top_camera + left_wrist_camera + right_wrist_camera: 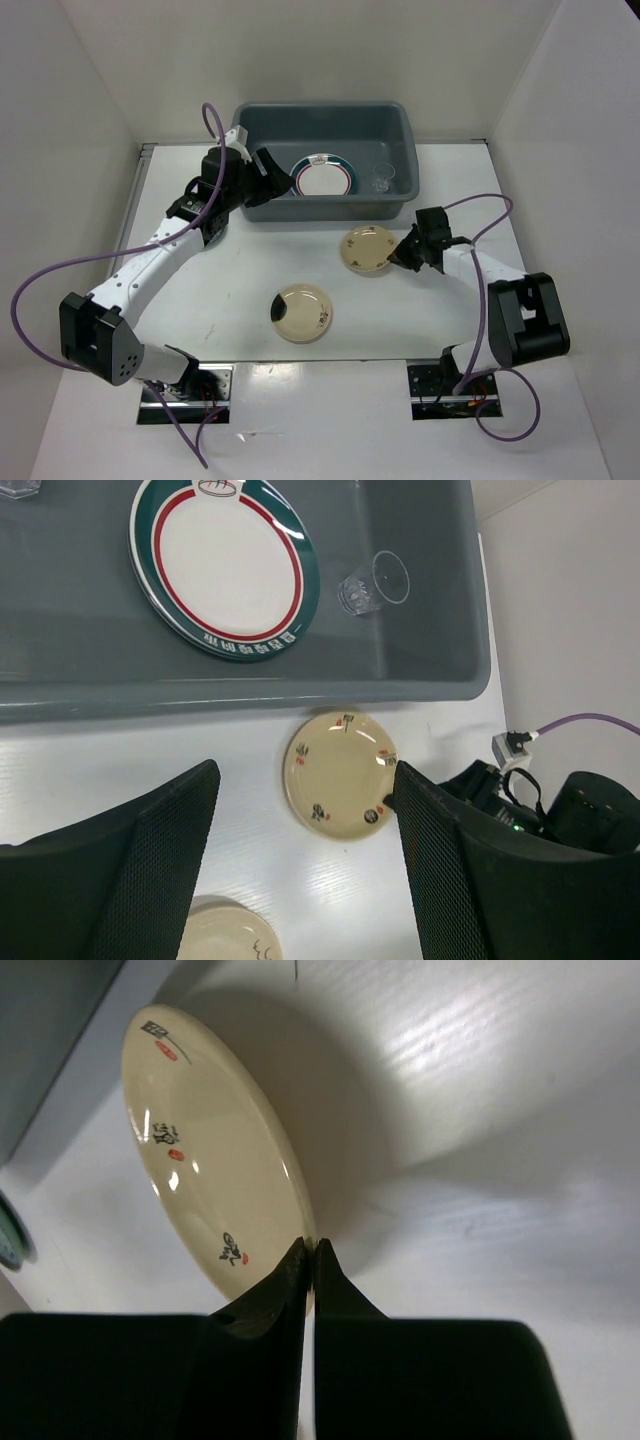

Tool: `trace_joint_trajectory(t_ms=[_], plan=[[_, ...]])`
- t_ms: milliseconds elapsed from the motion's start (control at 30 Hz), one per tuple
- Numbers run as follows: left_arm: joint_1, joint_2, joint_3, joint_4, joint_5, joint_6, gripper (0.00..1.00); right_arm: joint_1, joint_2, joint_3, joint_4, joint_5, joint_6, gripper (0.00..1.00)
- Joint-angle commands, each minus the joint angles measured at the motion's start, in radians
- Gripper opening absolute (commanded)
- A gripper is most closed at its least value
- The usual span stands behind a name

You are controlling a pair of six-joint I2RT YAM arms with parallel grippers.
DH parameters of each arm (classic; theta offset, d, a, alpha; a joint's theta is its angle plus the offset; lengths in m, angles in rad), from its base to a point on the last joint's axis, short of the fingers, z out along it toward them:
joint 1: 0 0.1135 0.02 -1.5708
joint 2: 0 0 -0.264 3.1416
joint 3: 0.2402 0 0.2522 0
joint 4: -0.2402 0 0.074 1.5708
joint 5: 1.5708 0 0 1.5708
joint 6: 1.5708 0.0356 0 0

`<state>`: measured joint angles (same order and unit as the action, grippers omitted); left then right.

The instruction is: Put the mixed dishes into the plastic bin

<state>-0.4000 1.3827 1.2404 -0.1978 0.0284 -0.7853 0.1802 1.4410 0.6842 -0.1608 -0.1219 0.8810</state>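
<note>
The grey-blue plastic bin (320, 105) stands at the back. Inside it lie a white plate with a green-and-red rim (323, 178) and a small clear cup (384, 178); both also show in the left wrist view, the plate (222, 565) and the cup (375, 580). My right gripper (308, 1255) is shut on the rim of a cream plate (210, 1190) (368, 248), which is tilted up off the table just in front of the bin. A second cream plate (303, 312) lies flat nearer me. My left gripper (265, 170) is open and empty above the bin's front left wall.
White walls close in the table on the left, back and right. The bin's front wall (250, 695) runs between my left gripper and the plates on the table. Another clear object (20, 488) shows at the bin's far left corner.
</note>
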Motion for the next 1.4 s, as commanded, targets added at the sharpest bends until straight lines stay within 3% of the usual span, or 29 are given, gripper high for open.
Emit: trace_joint_trajectory(t_ms=[0, 200, 367, 533, 667, 800, 1000, 1367], plan=[[0.003, -0.031, -0.001, 0.052, -0.010, 0.014, 0.78, 0.042, -0.091, 0.074, -0.192, -0.011, -0.057, 0.00], [0.003, -0.013, 0.010, 0.070, -0.001, -0.008, 0.78, 0.070, -0.240, 0.093, -0.354, -0.085, -0.048, 0.00], [0.003, -0.004, 0.019, 0.061, -0.050, -0.008, 0.78, 0.079, -0.330, 0.213, -0.468, -0.293, -0.187, 0.00], [0.003, -0.108, 0.005, 0.061, -0.255, 0.006, 0.78, 0.088, -0.357, 0.380, -0.467, -0.403, -0.188, 0.00], [0.013, -0.120, 0.050, 0.037, -0.321, 0.069, 0.78, 0.088, -0.263, 0.552, -0.343, -0.384, -0.166, 0.00], [0.033, -0.097, 0.060, 0.020, -0.251, 0.069, 0.78, 0.079, -0.037, 0.742, -0.240, -0.323, -0.188, 0.00], [0.033, -0.097, -0.002, 0.008, -0.208, 0.069, 0.78, 0.079, 0.255, 1.001, -0.261, -0.217, -0.300, 0.00], [0.043, -0.128, -0.144, -0.042, -0.188, 0.069, 0.78, 0.079, 0.614, 1.207, -0.270, -0.085, -0.386, 0.00]])
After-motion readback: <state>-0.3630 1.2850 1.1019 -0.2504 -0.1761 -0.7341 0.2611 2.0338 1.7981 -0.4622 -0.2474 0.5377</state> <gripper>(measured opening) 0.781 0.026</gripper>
